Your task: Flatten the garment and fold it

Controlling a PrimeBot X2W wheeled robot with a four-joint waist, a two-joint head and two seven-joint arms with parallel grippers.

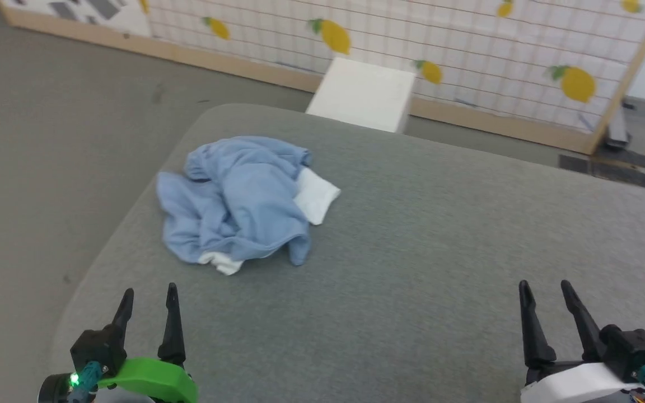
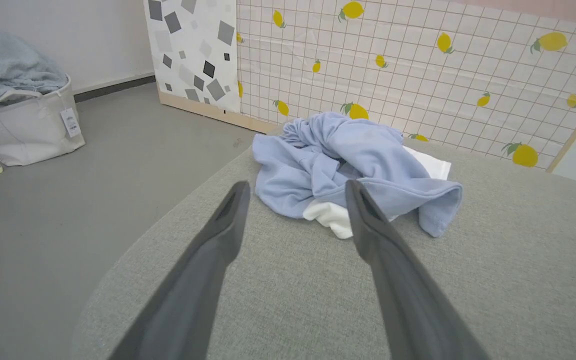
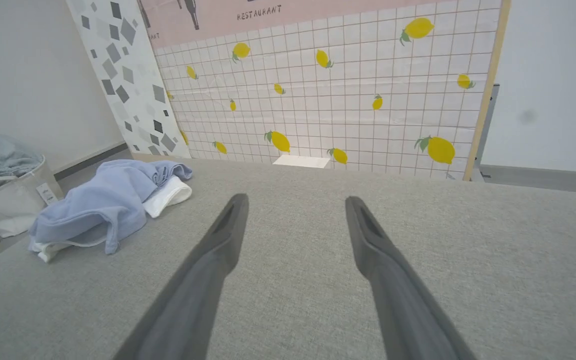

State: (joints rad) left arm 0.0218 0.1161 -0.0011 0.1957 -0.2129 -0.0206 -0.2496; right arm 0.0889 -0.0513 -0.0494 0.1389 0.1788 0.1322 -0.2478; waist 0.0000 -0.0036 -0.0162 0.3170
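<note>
The garment (image 1: 238, 198) is a light blue knit shirt lying in a crumpled heap on the left part of the grey padded table (image 1: 440, 240), with white cloth showing at its right side and near edge. My left gripper (image 1: 150, 299) stands open near the table's front left, a short way in front of the garment (image 2: 348, 165), touching nothing. At the front right my right gripper (image 1: 546, 294) is open too, with nothing between its fingers, and the garment (image 3: 103, 202) lies far to its left.
A white box (image 1: 364, 95) stands on the floor behind the table, against a tiled board with lemon prints (image 1: 468, 50). A pale laundry basket (image 2: 23, 125) heaped with blue cloth sits on the floor to the left. The table's left edge curves off close to the garment.
</note>
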